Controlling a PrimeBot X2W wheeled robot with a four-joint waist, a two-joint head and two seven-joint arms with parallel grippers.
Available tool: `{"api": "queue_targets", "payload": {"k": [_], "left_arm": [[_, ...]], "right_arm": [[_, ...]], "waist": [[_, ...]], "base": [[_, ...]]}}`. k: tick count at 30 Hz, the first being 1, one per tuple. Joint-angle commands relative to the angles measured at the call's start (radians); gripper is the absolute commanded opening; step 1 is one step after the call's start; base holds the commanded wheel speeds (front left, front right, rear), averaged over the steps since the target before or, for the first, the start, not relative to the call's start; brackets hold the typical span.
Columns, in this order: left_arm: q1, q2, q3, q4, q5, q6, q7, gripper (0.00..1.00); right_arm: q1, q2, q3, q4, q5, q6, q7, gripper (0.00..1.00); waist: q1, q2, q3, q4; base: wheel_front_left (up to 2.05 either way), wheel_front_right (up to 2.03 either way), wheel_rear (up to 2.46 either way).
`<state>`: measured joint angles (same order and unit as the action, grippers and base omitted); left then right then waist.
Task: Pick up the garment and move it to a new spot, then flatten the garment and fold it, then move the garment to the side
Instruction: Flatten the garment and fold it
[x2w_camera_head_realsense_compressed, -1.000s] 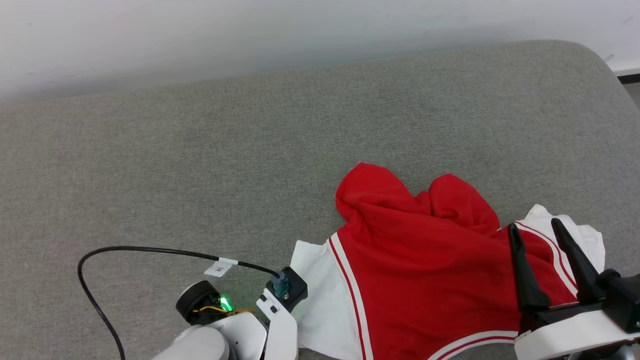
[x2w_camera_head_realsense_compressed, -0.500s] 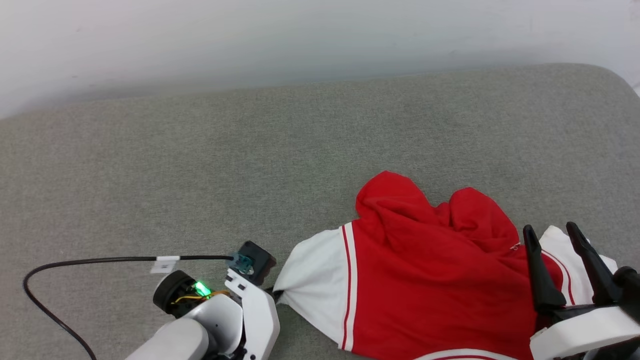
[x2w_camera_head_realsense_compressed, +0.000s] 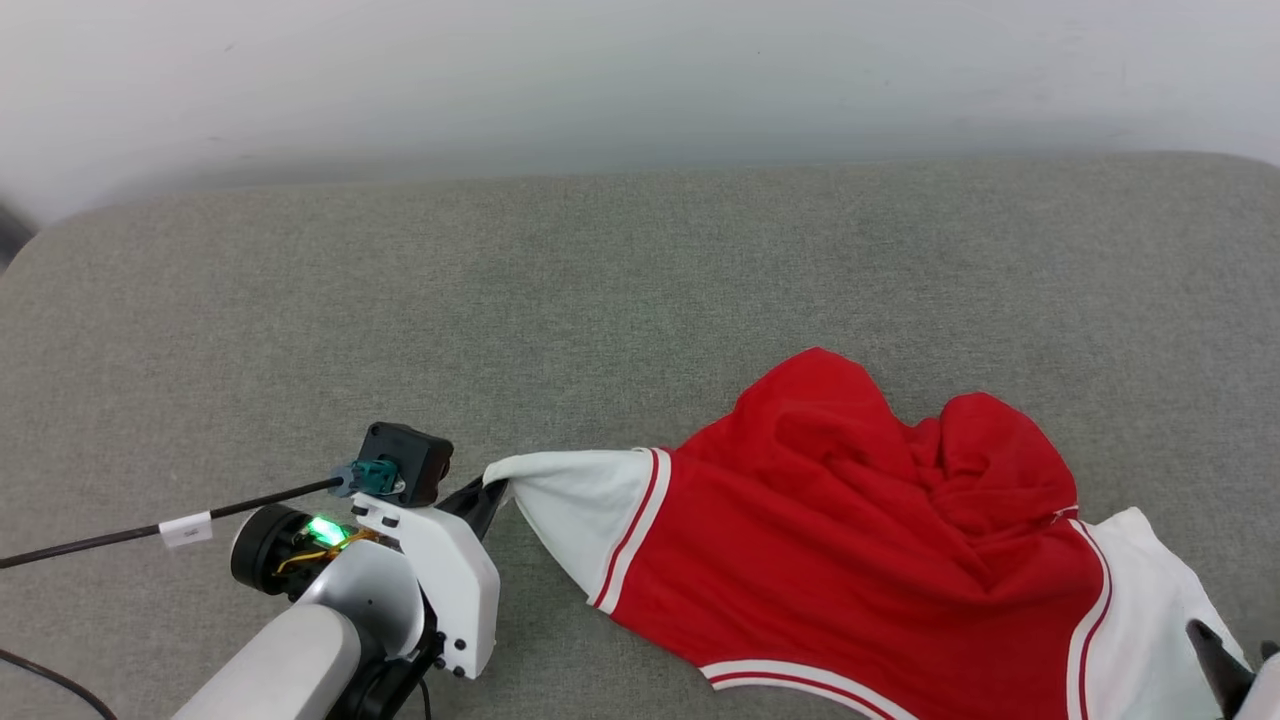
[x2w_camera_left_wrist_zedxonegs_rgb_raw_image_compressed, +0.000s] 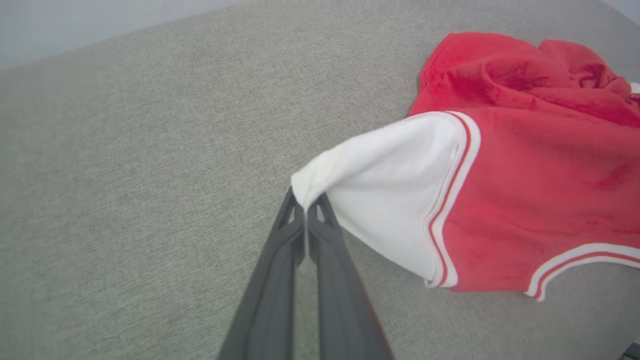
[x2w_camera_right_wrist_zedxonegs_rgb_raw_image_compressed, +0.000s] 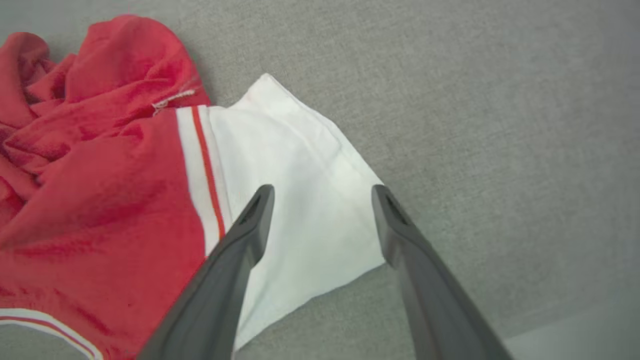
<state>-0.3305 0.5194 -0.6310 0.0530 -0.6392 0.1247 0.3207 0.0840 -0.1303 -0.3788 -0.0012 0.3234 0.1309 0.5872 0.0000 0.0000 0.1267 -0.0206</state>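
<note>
Grey fabric worktop (x2w_camera_head_realsense_compressed: 500, 300) under everything. At left, left gripper (x2w_camera_left_wrist_zedxonegs_rgb_raw_image_compressed: 305, 210) clenched on the tip of one white sleeve (x2w_camera_left_wrist_zedxonegs_rgb_raw_image_compressed: 390, 200). Centre-right, garment (x2w_camera_head_realsense_compressed: 850, 560) lying crumpled, red body bunched in folds. Looks light, soft, limp: likely to drag and stretch, not slide; best taken by sleeve ends or shoulder seams. At right, right gripper (x2w_camera_right_wrist_zedxonegs_rgb_raw_image_compressed: 322, 192) spread wide, holding nothing, above the other sleeve (x2w_camera_right_wrist_zedxonegs_rgb_raw_image_compressed: 295, 165). Collar shows at the near edge, partly cut off in head view.
</note>
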Motion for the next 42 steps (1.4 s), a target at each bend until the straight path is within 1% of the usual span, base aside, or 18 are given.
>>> {"api": "queue_targets", "payload": {"k": [1,5,7,12,16,17,18,19,24,29,32,37,42], "left_arm": [[0.003,-0.003,0.007,-0.003,0.003,0.005,-0.009,0.0],[-0.017,-0.011,0.01,-0.003,0.011,0.006,-0.035,0.0],[-0.029,-0.014,0.011,-0.003,0.013,0.004,-0.04,0.0],[-0.048,-0.022,0.011,0.001,0.015,-0.002,-0.055,0.0],[-0.052,-0.024,0.01,0.006,0.017,-0.005,-0.065,0.0],[-0.052,-0.024,0.01,0.007,0.016,-0.005,-0.066,0.0],[-0.052,-0.025,0.01,0.008,0.015,-0.005,-0.069,0.0],[-0.05,-0.024,0.011,0.01,0.013,-0.004,-0.069,0.0],[-0.028,-0.015,0.012,0.015,0.004,0.0,-0.076,0.0],[-0.02,-0.005,0.019,0.016,0.006,0.002,-0.089,0.0],[-0.018,0.006,0.036,0.009,0.008,0.014,-0.108,0.0],[-0.046,0.027,0.087,-0.013,-0.001,0.037,-0.141,0.0],[-0.105,0.026,0.144,-0.03,-0.019,0.054,-0.165,0.0]], "right_arm": [[-0.017,-0.007,-0.014,0.011,0.004,-0.001,0.034,1.0],[-0.055,-0.026,-0.085,0.071,0.0,0.0,0.201,1.0],[-0.083,-0.033,-0.097,0.094,-0.002,-0.001,0.245,1.0],[-0.131,-0.025,-0.1,0.161,-0.015,-0.001,0.307,1.0],[-0.146,0.001,-0.102,0.222,-0.021,-0.001,0.341,1.0],[-0.146,0.012,-0.101,0.233,-0.013,-0.001,0.35,0.77],[-0.143,0.017,-0.098,0.24,-0.011,-0.001,0.355,0.43],[-0.143,0.021,-0.096,0.245,-0.006,-0.001,0.36,0.0],[-0.142,0.023,-0.091,0.243,0.01,0.0,0.357,0.0],[-0.135,0.006,-0.082,0.207,0.037,0.0,0.339,0.0],[-0.141,-0.026,-0.064,0.152,0.034,0.0,0.307,0.0],[-0.165,-0.062,-0.009,0.052,0.031,-0.001,0.273,0.0],[-0.226,-0.106,0.046,-0.026,0.026,-0.001,0.248,0.0]], "waist": [[0.0,0.0,0.002,0.002],[0.0,0.0,0.019,0.01],[0.0,0.0,0.035,0.014],[0.0,0.0,0.069,0.023],[0.0,0.0,0.083,0.027],[0.0,0.0,0.085,0.028],[0.0,0.0,0.086,0.028],[0.0,0.0,0.086,0.027],[0.0,0.0,0.075,0.016],[0.0,0.0,0.052,0.005],[0.0,0.0,0.025,-0.004],[0.0,0.0,-0.024,-0.02],[0.0,0.0,-0.066,-0.032]], "base": [[0.0,0.0,0.0],[0.0,0.0,0.0],[0.0,0.0,0.0],[0.0,0.0,0.0],[0.0,0.0,0.0],[0.0,0.0,0.0],[0.0,0.0,0.0],[0.0,0.0,0.0],[0.0,0.0,0.0],[0.0,0.0,0.0],[0.0,0.0,0.0],[0.0,0.0,0.0],[0.0,0.0,0.0]]}}
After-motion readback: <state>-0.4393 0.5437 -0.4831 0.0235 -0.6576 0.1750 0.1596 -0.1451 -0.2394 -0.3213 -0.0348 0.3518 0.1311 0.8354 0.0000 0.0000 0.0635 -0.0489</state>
